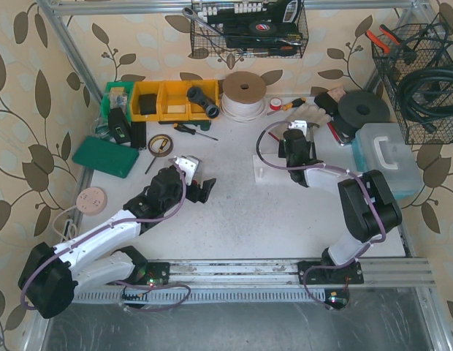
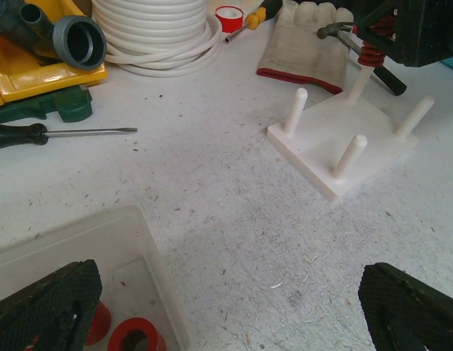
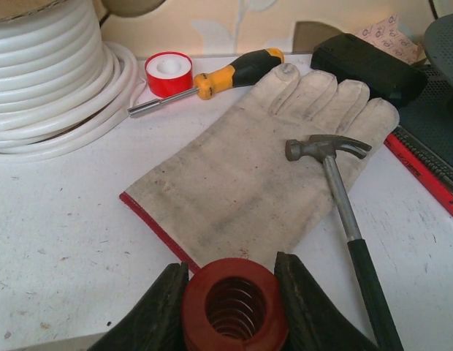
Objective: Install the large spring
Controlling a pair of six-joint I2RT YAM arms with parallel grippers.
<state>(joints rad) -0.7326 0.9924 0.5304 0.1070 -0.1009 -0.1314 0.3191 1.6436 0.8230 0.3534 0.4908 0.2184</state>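
Right claw (image 3: 232, 296), angled down, clamps large spring (image 3: 235, 311) over a peg (image 2: 358, 86).

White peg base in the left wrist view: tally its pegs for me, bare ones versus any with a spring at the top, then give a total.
Bare pegs: 3
Peg with the large spring at its top: 1
Total: 4

Leaf-patterned beige wallpaper (image 1: 22, 88), scuffed white table (image 1: 234, 219), wire baskets (image 1: 212, 47) hung above — near-edge rail (image 1: 248, 270), perhaps aluminium
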